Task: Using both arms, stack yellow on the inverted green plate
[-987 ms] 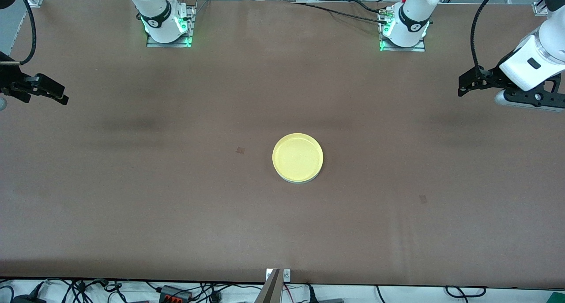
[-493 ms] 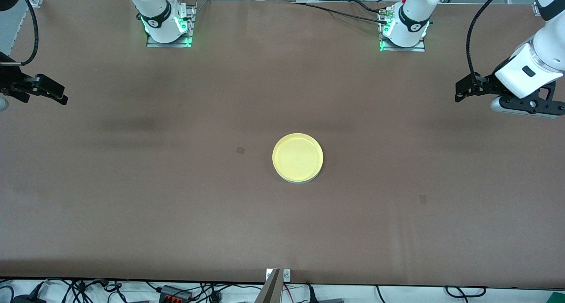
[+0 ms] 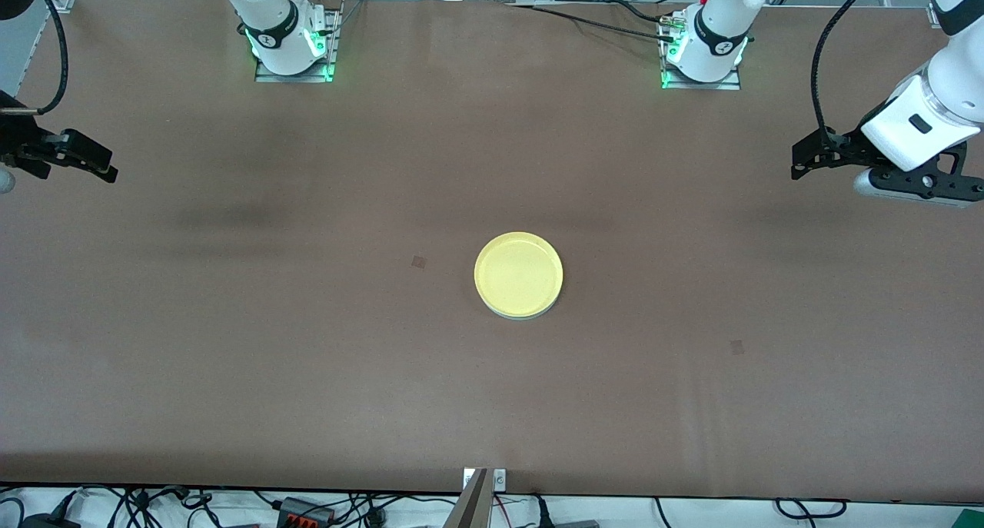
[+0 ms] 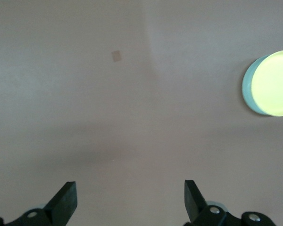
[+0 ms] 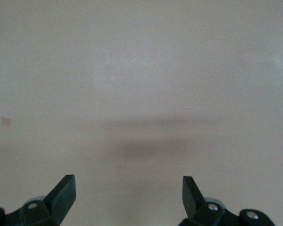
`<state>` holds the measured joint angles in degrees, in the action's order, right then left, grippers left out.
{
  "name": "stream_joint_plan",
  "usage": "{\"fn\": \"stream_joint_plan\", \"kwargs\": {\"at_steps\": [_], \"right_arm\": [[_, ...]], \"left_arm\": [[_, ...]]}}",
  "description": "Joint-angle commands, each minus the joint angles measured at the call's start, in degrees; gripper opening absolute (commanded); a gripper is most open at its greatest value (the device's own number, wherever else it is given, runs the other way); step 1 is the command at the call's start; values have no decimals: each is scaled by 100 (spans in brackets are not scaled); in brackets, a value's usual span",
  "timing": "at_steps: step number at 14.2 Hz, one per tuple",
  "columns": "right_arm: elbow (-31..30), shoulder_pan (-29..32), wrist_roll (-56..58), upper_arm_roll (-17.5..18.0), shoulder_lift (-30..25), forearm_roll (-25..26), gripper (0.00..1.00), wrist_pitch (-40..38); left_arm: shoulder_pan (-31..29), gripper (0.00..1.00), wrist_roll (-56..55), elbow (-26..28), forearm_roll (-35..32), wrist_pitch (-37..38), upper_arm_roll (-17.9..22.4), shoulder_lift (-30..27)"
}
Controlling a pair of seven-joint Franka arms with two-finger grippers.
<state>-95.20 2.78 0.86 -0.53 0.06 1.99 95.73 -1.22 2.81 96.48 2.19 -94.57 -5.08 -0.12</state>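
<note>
Front view gives me the yellow plate [image 3: 518, 274] resting on the green plate [image 4: 245, 84] mid-table [image 3: 231, 343]. I see the left gripper [image 3: 799, 159] over its table end and the right gripper [image 3: 108, 171] over its own, fingers spread, empty, well apart from the stack.

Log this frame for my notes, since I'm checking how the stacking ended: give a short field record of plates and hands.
yellow plate: rim up, lying on the green plate, mid-table
green plate: under the yellow one, only its edge showing
left hand: open, holding nothing, over the table's left-arm end
right hand: open, holding nothing, over the table's right-arm end
table: brown cover
stack: appears done
</note>
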Motion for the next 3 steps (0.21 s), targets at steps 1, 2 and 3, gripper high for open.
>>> {"fn": "stream_joint_plan", "kwargs": {"at_steps": [1,2,3], "right_arm": [[-113,39,98,44,-121,91,100,34],[-113,39,98,44,-121,91,100,25],[-113,39,98,44,-129,91,100,16]], "left_arm": [[-45,100,-18,-94,194,-52,-2,12],[-45,100,-18,-102,177,-52,-2,12],[-45,100,-9,-103,133,-52,-2,12]]}}
